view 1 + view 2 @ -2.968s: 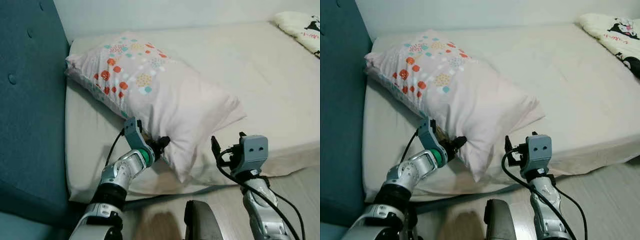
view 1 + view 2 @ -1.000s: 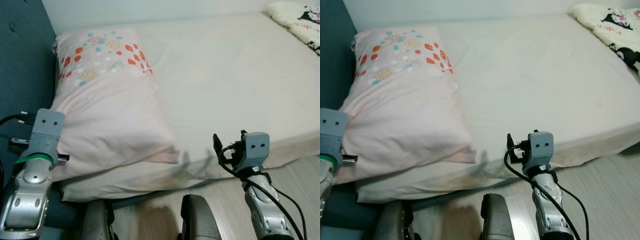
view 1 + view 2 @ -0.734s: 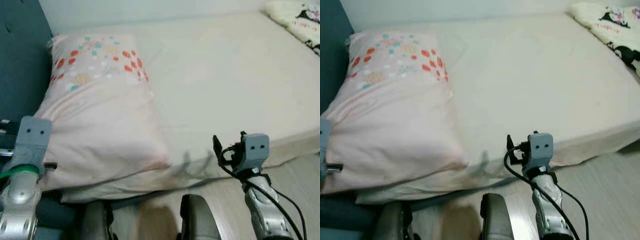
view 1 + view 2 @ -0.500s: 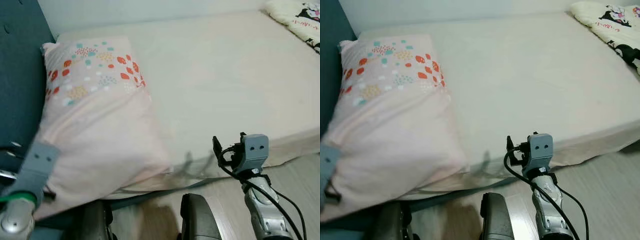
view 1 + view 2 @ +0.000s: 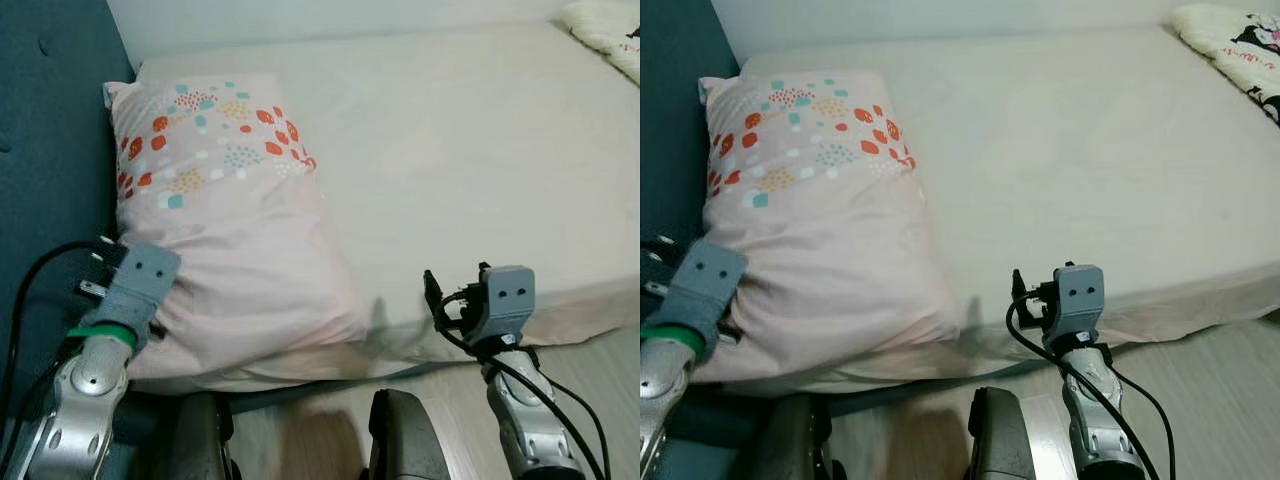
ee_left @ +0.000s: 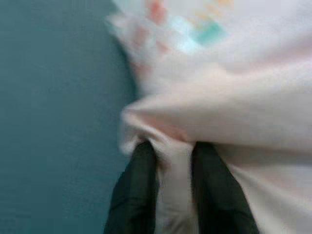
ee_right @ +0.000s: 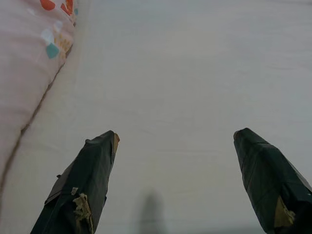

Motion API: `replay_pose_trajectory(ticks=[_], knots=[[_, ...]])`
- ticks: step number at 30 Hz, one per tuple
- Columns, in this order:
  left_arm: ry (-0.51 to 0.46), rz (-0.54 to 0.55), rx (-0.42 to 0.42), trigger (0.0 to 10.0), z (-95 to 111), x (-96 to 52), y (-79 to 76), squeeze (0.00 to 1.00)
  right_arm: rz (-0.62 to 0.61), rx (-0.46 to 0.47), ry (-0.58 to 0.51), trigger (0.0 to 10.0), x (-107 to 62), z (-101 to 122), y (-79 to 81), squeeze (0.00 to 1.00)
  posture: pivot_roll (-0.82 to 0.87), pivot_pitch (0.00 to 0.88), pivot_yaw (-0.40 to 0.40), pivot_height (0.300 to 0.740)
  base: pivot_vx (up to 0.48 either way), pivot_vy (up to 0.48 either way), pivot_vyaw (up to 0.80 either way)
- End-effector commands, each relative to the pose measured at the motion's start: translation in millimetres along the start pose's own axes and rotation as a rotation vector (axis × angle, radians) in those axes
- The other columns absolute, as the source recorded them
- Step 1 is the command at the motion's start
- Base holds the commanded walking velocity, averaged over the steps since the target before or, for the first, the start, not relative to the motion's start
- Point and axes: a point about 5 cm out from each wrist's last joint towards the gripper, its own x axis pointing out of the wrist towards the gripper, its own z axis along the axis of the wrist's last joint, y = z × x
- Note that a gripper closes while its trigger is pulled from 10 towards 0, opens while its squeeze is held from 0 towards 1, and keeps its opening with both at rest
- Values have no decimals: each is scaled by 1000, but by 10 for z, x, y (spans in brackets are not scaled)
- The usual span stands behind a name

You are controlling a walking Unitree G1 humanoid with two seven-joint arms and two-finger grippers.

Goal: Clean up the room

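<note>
The left gripper (image 6: pixel 171 146) is clamped on a fold at the near corner of the pillow (image 5: pixel 235 230), beside the teal headboard (image 5: pixel 50 150). The right gripper (image 7: pixel 175 141) hovers at the near mattress (image 5: pixel 470 150) edge, fingers spread wide, holding nothing. The pillow lies lengthwise along the headboard. A printed blanket (image 5: pixel 1235 45) lies at the far right corner.

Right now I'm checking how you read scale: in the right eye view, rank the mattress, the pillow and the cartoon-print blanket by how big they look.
1. mattress, largest.
2. pillow, held at its edge by the left gripper.
3. cartoon-print blanket, smallest, though it is cut off by the picture's edge, so its full size is unsure.
</note>
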Motion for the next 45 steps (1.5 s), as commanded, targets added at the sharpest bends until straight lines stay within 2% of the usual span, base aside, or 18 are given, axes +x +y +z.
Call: replay_pose_trajectory(ticks=[1, 3, 4, 7, 8, 13, 15, 17, 22, 23, 24, 26, 27, 32, 36, 40, 42, 45], knots=[[-3, 62, 37, 10000, -7, -23, 75, 1000, -19, 5, 19, 10000, -63, -58, -38, 0, 49, 161, 6, 575, 0, 0, 0], [31, 74, 68, 10000, -59, -46, 95, 1000, -20, 5, 19, 10000, -59, -59, -40, 0, 41, 153, 6, 575, 0, 0, 0], [75, 75, 89, 10000, -132, -84, 118, 773, -18, 6, 19, 10000, -57, -61, -36, 0, 41, 153, 6, 575, 0, 0, 0], [102, 123, 94, 10000, -192, -146, 197, 773, -14, 7, 21, 10000, -54, -67, -29, 0, 52, 155, 4, 575, 0, 0, 0], [94, 180, 94, 10000, -182, -195, 288, 0, -10, 8, 22, 10000, -51, -71, -20, 0, 66, 155, 0, 575, 0, 0, 0], [-17, 298, 36, 10000, 3, -259, 456, 0, 10, 15, 22, 10000, -8, -69, 31, 0, 83, 153, -10, 575, 0, 0, 0], [-127, 276, -145, 10000, 258, -178, 397, 0, 22, 16, 15, 10000, 25, -51, 56, 0, 73, 141, -11, 575, 0, 0, 0], [-186, 272, -217, 10000, 408, -143, 442, 0, 20, 15, 5, 10000, 36, -22, 41, 0, 73, 141, -11, 575, 0, 0, 0], [-274, 244, -207, 10000, 550, -151, 528, 0, 6, 15, -2, 10000, 28, -5, -5, 0, 80, 141, -7, 575, 0, 0, 0], [-245, 68, -127, 10000, 492, -187, 384, 0, -2, 15, 8, 10000, 2, -35, -26, 0, 100, 139, -1, 575, 0, 0, 0], [-245, 68, -127, 10000, 492, -187, 384, 0, -2, 15, 8, 10000, 2, -35, -26, 0, 100, 139, -1, 575, 0, 0, 0], [-91, -195, -111, 10000, 192, -356, 118, 0, -7, 17, 25, 10000, -41, -91, -25, 0, 97, 140, 9, 575, 0, 0, 0], [62, -280, -76, 10000, -160, -538, -38, 0, -7, 27, 28, 10000, -55, -108, 10, 0, 97, 140, 9, 575, 0, 0, 0], [261, -316, 3, 10000, -636, -765, -118, 0, 2, 32, 28, 10000, -52, -114, 51, 0, 99, 141, 10, 575, 0, 0, 0], [294, -309, 13, 10000, -726, -809, -97, 0, 4, 32, 29, 10000, -46, -114, 46, 0, 99, 141, 10, 575, 0, 0, 0], [26, 20, -137, 10000, -314, -571, 322, 0, 6, 24, 26, 10000, -7, -96, 3, 0, 111, 143, -4, 575, 0, 0, 0], [-27, 24, -213, 10000, -156, -494, 354, 0, 7, 25, 23, 10000, -1, -88, 12, 0, 111, 143, -4, 575, 0, 0, 0], [-203, -153, -407, 10000, 357, -372, 242, 0, 9, 33, 11, 10000, -5, -64, 40, 0, 106, 143, -9, 575, 0, 0, 0]])
